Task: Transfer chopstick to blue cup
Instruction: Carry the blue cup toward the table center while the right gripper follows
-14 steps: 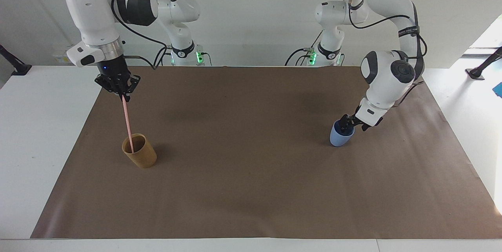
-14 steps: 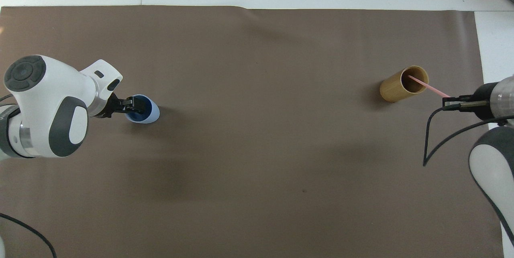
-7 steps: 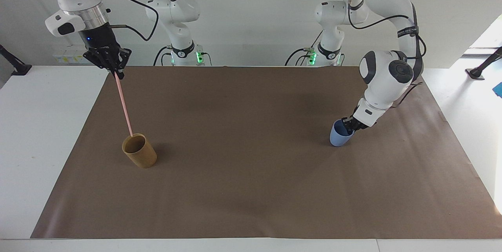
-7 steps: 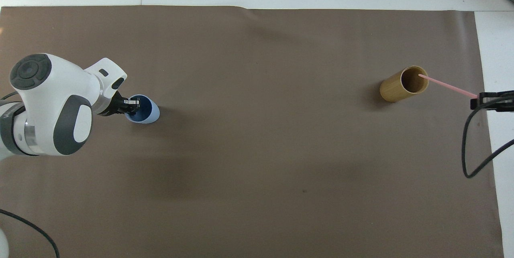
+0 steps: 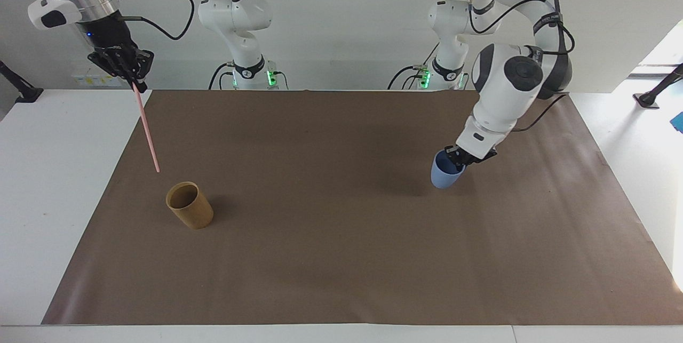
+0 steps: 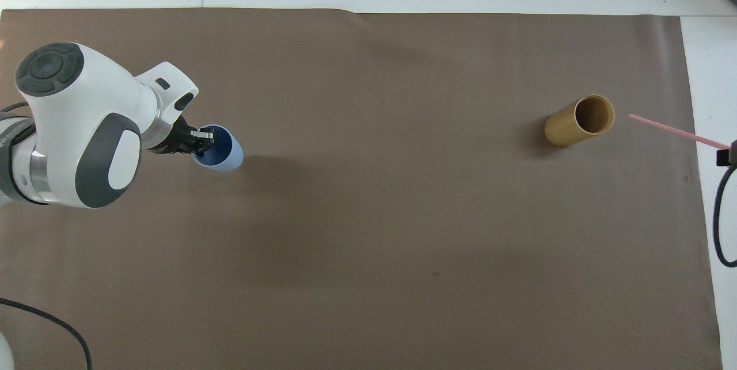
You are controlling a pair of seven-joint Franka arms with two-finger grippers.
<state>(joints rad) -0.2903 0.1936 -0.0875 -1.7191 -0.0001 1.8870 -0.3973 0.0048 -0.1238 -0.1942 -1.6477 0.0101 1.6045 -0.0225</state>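
Over the bench's right-arm end, right tool [image 5: 137, 85] grips chopstick [image 5: 147, 130] aloft; left tool [image 5: 460, 160] clamps blue cup's [image 5: 444, 176] rim.

The right hand [image 5: 134, 82] hangs high in the air over the tabletop's edge at the right arm's end, its forearm rising steeply out of view. It points downward with its fingertips pinched together on the top end of the chopstick [image 5: 147, 128]. The left arm bends down in an arch from its base, wrist angled toward the tabletop's middle. The left hand [image 5: 458, 159] is low over the left arm's end, clamped on the rim of the blue cup [image 5: 443, 176].
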